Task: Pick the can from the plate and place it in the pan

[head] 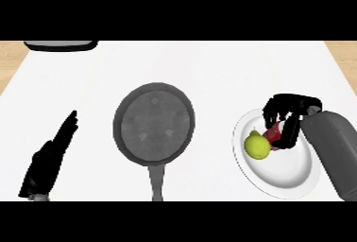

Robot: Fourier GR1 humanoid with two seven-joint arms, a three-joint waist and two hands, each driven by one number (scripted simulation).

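White counter (pixel 209 71) from my feed: my right hand (pixel 289 111) is curled round the red can (pixel 274 133) on the plate (pixel 279 179), right beside a pear (pixel 257 144), while the pan (pixel 153 123) sits mid-counter and my left hand (pixel 49 160) rests straight-fingered at the left.

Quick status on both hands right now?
Left hand: open, fingers straight, resting at the view's left, holding nothing.
Right hand: fingers curled round the red can on the white round plate.
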